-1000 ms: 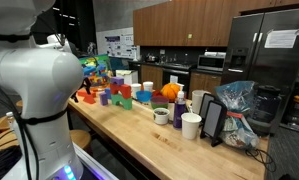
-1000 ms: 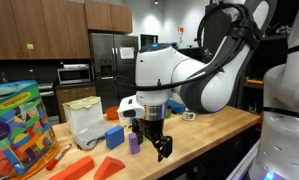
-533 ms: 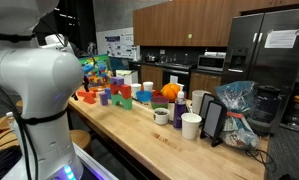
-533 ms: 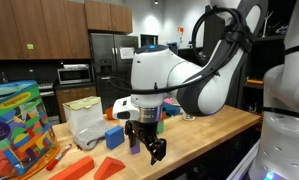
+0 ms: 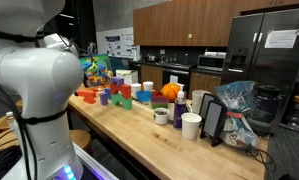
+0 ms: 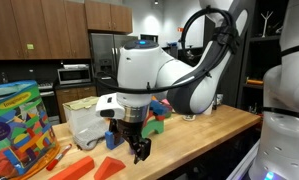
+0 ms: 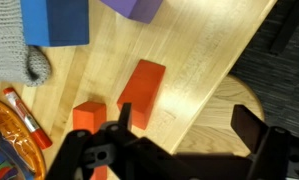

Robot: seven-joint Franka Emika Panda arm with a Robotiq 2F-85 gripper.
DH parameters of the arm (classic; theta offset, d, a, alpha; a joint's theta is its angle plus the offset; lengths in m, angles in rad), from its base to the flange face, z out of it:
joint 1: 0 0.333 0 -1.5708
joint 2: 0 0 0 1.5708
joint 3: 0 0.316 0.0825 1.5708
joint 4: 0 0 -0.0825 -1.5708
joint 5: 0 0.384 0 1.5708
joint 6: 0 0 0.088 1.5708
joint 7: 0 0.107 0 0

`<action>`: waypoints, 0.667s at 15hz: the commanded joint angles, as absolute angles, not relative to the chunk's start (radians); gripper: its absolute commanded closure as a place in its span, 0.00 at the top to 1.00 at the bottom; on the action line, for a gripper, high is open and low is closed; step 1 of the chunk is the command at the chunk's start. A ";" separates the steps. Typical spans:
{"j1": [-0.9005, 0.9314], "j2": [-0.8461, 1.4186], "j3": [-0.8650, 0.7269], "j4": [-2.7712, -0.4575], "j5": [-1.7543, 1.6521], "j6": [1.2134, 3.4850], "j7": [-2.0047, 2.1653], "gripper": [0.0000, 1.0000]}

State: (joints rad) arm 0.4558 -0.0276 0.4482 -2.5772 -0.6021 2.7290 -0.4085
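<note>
My gripper (image 6: 139, 150) hangs open and empty just above the wooden table (image 6: 204, 135), near its front edge. In the wrist view the gripper (image 7: 184, 125) has its jaws wide apart, partly past the table edge, with nothing between them. An orange triangular block (image 7: 141, 95) lies just beside the left finger (image 7: 119, 118), apart from it. A longer orange block (image 7: 89, 115) lies next to it. Both orange blocks show in an exterior view (image 6: 109, 165). A blue block (image 7: 57, 22) and a purple block (image 7: 137, 8) lie farther in.
A colourful block box (image 6: 19, 125) and a clear plastic bag (image 6: 84, 120) stand at opposite ends of the table; a red marker (image 7: 24, 120) lies by the box. Farther along are coloured blocks (image 5: 107, 95), a mug (image 5: 161, 116), a white cup (image 5: 191, 126) and a tablet (image 5: 213, 120).
The arm has swung the gripper along the table edge, away from the purple block and toward the orange blocks. The jaws stay open. No object has moved.
</note>
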 commanded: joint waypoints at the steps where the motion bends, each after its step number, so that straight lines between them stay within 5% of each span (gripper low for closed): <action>1: 0.451 0.068 0.446 -2.492 -0.694 2.731 -0.338 1.00; 10: 0.477 0.231 0.405 -2.368 -0.859 2.727 -0.191 1.00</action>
State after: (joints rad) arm 0.4573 0.1960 0.4292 -2.4029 -0.7937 2.7281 -0.2560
